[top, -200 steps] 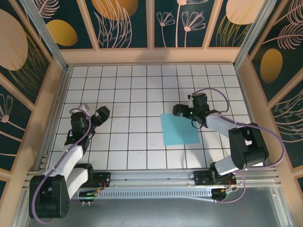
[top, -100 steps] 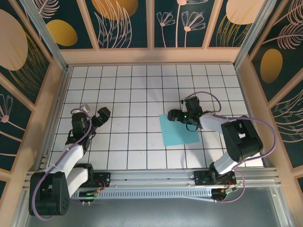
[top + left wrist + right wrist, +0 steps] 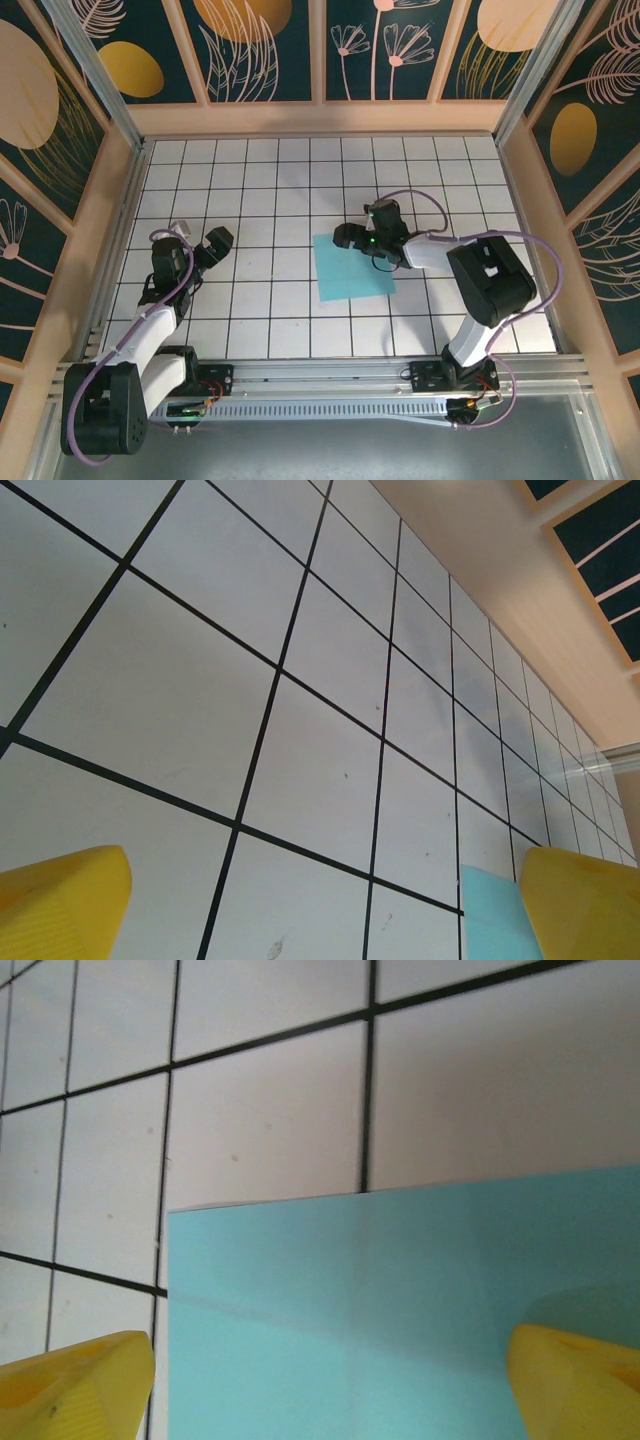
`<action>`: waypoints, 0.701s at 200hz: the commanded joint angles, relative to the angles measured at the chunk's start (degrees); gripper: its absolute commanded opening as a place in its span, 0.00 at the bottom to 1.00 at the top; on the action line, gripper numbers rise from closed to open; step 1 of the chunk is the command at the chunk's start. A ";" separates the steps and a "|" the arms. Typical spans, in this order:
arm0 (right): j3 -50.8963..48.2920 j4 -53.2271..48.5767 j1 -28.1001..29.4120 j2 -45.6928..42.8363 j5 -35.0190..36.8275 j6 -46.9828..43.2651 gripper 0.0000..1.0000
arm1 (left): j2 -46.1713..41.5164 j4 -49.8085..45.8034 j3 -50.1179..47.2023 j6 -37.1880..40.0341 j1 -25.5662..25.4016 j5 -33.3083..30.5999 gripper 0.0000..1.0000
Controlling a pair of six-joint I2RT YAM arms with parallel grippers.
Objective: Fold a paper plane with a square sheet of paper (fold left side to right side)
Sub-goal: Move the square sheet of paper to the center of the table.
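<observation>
The square sheet of paper [image 3: 350, 275] lies flat on the white grid table, light blue, just right of centre. My right gripper [image 3: 360, 238] rests low over the sheet's far edge, jaws open. In the right wrist view the right gripper [image 3: 325, 1380] straddles the sheet [image 3: 400, 1290]: the right yellow fingertip [image 3: 580, 1380] is over the paper and the left fingertip [image 3: 70, 1385] is over bare tile beside the sheet's left edge. My left gripper [image 3: 200, 238] stands open at the left of the table, well clear of the sheet. In the left wrist view a corner of the sheet [image 3: 488, 915] shows near the right fingertip [image 3: 585, 905].
A wooden rim [image 3: 320, 118] with patterned walls encloses the grid table [image 3: 270, 190] on three sides. The arm bases sit on the metal rail [image 3: 320, 375] at the near edge. Bare tiles stretch between the two grippers and toward the far wall.
My right gripper has swept left by about one tile, and the sheet has slid left with it. The left arm has stayed still.
</observation>
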 commanded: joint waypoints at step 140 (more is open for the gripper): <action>13.77 -1.15 6.15 10.73 3.11 5.49 0.92 | 3.03 0.31 3.83 -0.21 0.29 5.10 0.99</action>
